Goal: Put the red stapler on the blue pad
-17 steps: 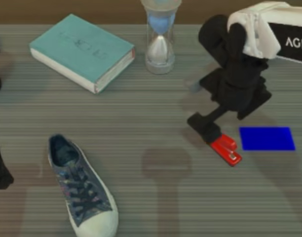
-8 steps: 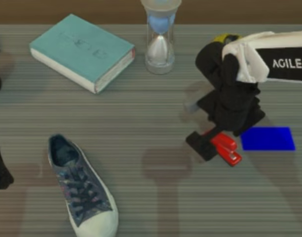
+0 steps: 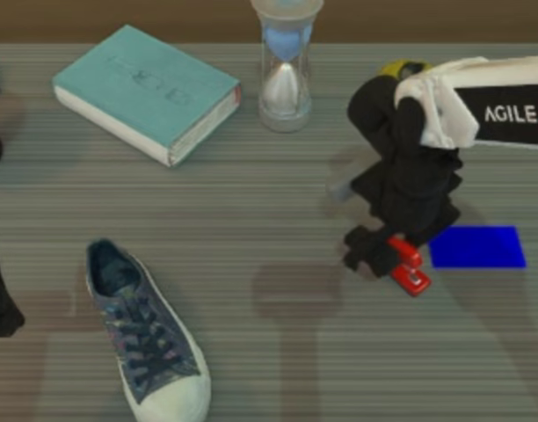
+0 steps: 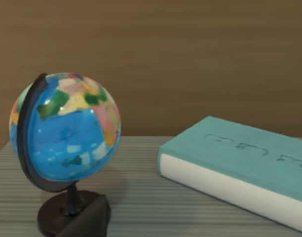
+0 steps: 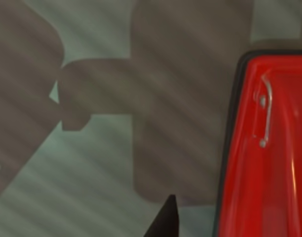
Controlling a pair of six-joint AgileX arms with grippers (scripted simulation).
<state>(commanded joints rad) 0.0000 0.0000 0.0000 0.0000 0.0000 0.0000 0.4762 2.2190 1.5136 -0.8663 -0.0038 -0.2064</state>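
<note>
The right gripper (image 3: 385, 255) sits low over the red stapler (image 3: 410, 268), covering its rear end; whether it grips cannot be told; the blue pad (image 3: 476, 247) lies just beside.

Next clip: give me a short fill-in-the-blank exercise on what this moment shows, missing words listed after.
1. The right gripper is down at the ____ stapler.
2. The blue pad lies to the stapler's ____ in the top view, with nothing on it.
3. The teal book lies to the ____ of the hourglass in the top view.
4. The left wrist view shows a ____ on a stand beside the book.

Missing words: red; right; left; globe
</note>
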